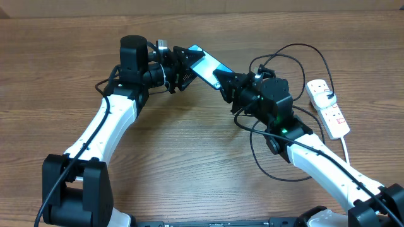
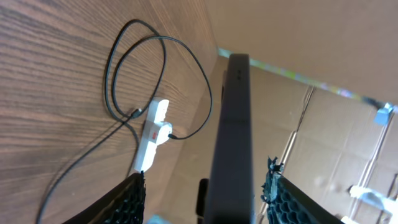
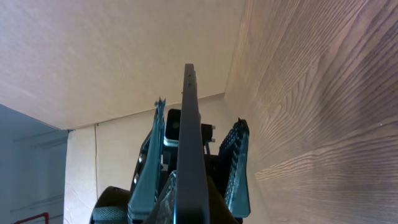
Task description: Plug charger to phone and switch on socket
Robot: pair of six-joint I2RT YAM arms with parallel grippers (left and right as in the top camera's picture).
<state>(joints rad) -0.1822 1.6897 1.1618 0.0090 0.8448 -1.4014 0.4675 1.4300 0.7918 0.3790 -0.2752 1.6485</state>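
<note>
You see a phone with blue screen and black edges, black cable, white socket marked red, and brown wood-grain table.

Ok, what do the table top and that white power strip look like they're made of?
The table looks like wood or a wood-look laminate, matt brown, with grain lines running across it. The power strip looks like smooth moulded plastic, going by its even white colour and rounded edges, with small red marks at its switches.
</note>
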